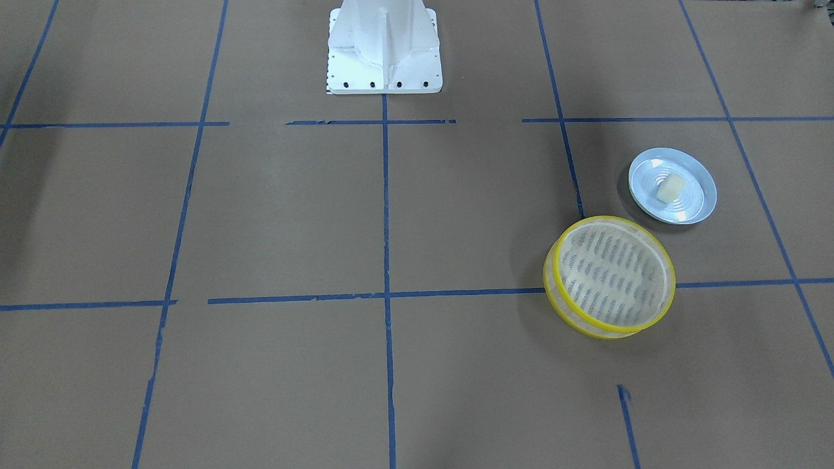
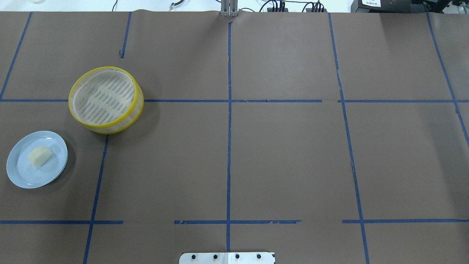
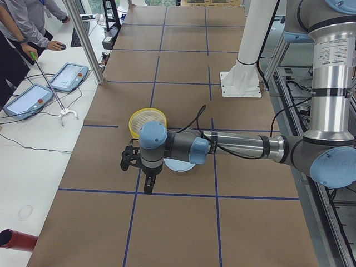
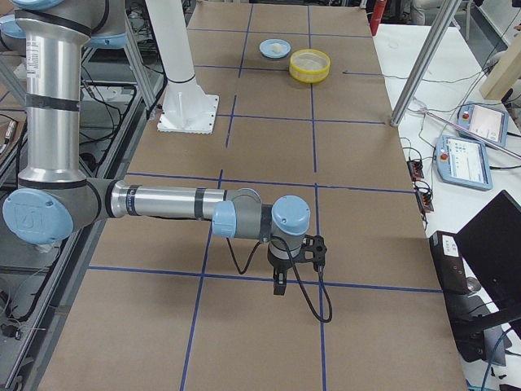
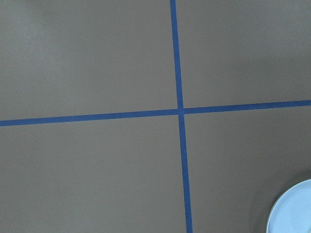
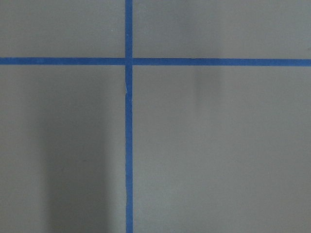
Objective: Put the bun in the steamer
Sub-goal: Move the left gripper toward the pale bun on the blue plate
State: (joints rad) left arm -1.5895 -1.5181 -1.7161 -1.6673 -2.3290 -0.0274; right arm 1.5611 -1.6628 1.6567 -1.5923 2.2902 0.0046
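Left claw (image 3: 149, 185) hangs near the light blue plate (image 2: 15, 175), right claw (image 4: 279, 285) well apart from it; can't tell if either's clenched or released. Bun (image 2: 40, 156) sits on that plate, near the steamer (image 2: 110, 125). It looks soft and light, so I'd pinch gently across the middle.
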